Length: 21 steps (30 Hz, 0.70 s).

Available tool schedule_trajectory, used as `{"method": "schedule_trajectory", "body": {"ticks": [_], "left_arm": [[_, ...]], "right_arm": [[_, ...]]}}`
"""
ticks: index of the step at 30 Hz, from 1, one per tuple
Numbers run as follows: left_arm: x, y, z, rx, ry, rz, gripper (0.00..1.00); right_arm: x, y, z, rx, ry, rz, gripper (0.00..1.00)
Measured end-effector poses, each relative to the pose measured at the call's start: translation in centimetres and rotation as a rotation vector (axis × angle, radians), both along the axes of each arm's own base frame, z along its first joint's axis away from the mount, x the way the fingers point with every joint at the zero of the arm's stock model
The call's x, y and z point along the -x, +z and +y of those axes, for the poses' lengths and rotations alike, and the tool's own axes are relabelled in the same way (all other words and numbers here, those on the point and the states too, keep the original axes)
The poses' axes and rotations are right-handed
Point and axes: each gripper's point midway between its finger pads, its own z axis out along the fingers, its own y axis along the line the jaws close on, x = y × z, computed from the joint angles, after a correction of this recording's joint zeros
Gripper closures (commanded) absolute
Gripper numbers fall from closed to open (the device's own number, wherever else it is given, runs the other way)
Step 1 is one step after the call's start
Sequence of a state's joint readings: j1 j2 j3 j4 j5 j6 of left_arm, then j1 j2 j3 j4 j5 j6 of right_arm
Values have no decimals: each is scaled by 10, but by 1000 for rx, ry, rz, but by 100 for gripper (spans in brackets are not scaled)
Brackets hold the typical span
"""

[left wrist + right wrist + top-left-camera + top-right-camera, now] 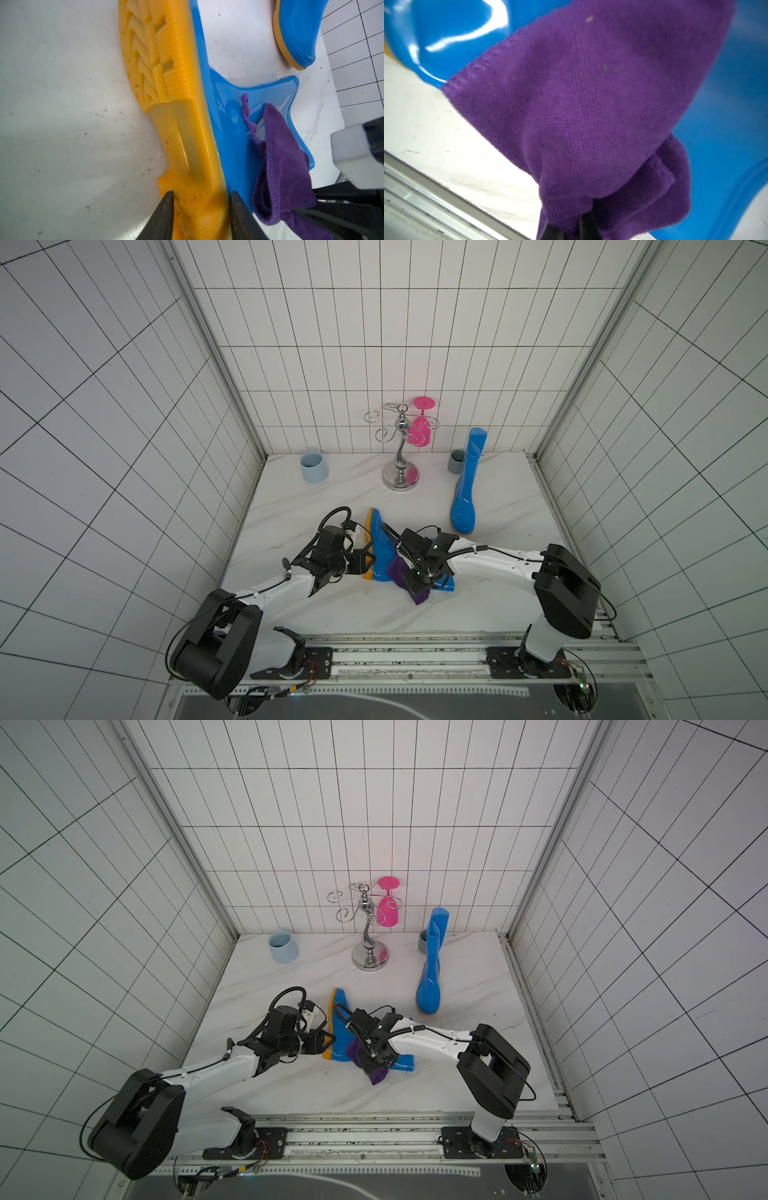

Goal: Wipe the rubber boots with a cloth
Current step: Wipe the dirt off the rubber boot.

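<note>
- Left gripper (pixel 201 207) straddles the heel of the lying boot (pixel 380 545). One finger is against the orange-yellow sole (pixel 166 62) and the other against the blue side, so the jaws grip that heel at a middling width.
- Left arm (pixel 282 583) runs low from its base on the near rail, forward and inward, with the wrist tilted halfway down and pointing toward the right arm.
- Right gripper (pixel 569 228) is pinched tight on a bunch of the purple cloth (pixel 591 93), its fingertips nearly lost in the fabric.
- Right arm (pixel 490 562) has its elbow raised near the right edge of the marble table (pixel 299 506). The forearm slopes inward and the wrist bends down over the lying boot's shaft.
- Lying boot rests on its side near the middle front of the table, toe toward the back wall, sole facing the left arm, shaft stretched to the right.
- Cloth drapes over the ankle and shaft in both top views, touching the blue rubber, and one corner hangs down to the table.
- Standing boot (pixel 467 497) is upright farther back on the right, apart from both grippers and just beside a grey cup (pixel 456 461).
- Light-blue cup (pixel 313 466) and a chrome stand (pixel 400 456) with a pink glass (pixel 417 433) sit along the back wall.
</note>
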<state>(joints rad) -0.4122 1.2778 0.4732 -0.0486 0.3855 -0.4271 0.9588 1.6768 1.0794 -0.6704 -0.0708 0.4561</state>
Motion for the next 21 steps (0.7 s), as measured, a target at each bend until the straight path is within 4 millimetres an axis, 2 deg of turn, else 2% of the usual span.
{"method": "schedule_trajectory", "body": {"ticks": [5, 11, 21], "left_arm": [[0, 0, 0, 2, 0, 1, 58], [0, 0, 0, 4, -1, 2, 58], [0, 0, 1, 8, -1, 5, 58]], "right_arm": [[11, -14, -39, 52, -49, 23, 100], [19, -16, -73, 56, -122, 33, 100], [15, -10, -108, 90, -248, 42, 100]]}}
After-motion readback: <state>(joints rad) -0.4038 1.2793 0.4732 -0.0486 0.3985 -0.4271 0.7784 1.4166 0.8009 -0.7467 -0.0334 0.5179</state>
